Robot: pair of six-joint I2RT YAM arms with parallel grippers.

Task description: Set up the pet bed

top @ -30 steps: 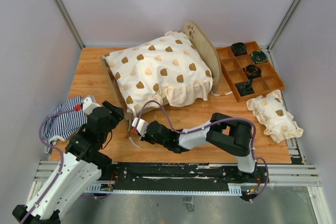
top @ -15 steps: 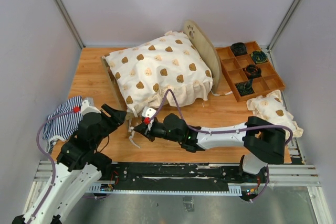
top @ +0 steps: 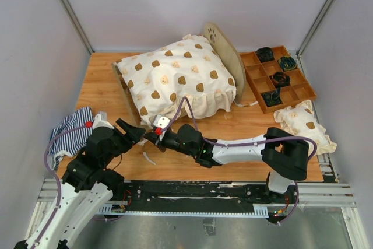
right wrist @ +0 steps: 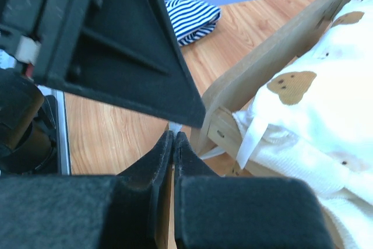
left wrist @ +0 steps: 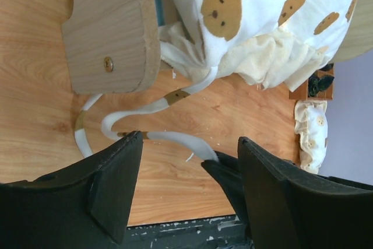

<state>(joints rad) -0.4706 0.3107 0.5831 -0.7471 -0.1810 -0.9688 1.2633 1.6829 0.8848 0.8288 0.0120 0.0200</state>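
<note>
The pet bed's plywood frame (top: 224, 51) stands at the back of the table, under a cream bear-print cushion (top: 175, 77). From the cushion's near corner a white tie strap (left wrist: 175, 139) trails past the footboard (left wrist: 111, 27) onto the table. My right gripper (right wrist: 175, 136) is shut on the strap's end, close to the frame's near corner (right wrist: 224, 126). In the top view the right gripper (top: 150, 137) meets my left gripper (top: 133, 130). The left gripper (left wrist: 189, 173) is open, with the right gripper's tips and the strap's end between its fingers.
A navy-and-white striped cloth (top: 73, 129) lies crumpled at the table's left edge. A brown wooden tray (top: 291, 94) with dark items in its compartments stands at the back right. Just in front of that tray, a small bear-print pillow (top: 304, 125) lies on the table.
The right gripper has closed on the strap and moved left and up toward the bed's near corner. The left gripper has come in beside it and opened a little wider.
</note>
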